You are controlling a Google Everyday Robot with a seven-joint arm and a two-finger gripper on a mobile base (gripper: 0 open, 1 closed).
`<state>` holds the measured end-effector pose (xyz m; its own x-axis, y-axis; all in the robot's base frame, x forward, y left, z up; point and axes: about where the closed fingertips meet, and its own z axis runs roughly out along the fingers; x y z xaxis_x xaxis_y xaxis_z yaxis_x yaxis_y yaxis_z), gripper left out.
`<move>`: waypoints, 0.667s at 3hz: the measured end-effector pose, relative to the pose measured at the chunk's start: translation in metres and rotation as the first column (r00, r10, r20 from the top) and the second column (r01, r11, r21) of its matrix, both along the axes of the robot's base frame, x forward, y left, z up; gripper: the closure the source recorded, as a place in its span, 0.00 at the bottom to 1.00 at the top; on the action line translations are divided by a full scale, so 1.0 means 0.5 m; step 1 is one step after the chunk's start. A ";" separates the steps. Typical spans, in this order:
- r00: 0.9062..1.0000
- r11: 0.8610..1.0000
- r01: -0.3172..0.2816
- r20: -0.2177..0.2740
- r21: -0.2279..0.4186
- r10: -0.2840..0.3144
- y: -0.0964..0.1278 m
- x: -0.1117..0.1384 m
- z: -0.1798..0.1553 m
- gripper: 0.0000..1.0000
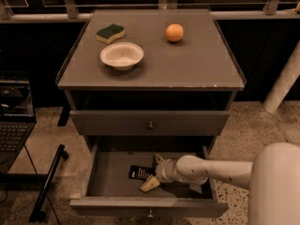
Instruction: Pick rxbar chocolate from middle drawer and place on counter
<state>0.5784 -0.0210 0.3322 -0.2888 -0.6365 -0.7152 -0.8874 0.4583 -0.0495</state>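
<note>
The rxbar chocolate (139, 172), a flat black wrapper with white print, lies on the tray floor of the open middle drawer (108, 182), which is pulled out at the bottom of the cabinet. My gripper (154, 172) reaches in from the right, low inside the drawer at the bar's right end. Its fingers (150, 185) are spread, one behind and one in front of that end, not closed on it. The counter (187, 64) is the grey top of the cabinet, above.
On the counter stand a white bowl (122, 55), a green-and-yellow sponge (110, 33) and an orange (174, 32). A closed grey drawer front with a knob (150, 124) sits just above the open drawer. A laptop (14, 125) stands at the left, and a white post (283, 81) at the right.
</note>
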 end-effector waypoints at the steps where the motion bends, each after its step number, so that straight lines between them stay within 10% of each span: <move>1: 1.000 1.000 0.000 0.000 0.000 0.000 -0.001 0.000 0.016 0.64; 2: 1.000 1.000 -0.001 0.005 -0.001 0.001 -0.001 0.000 0.030 0.88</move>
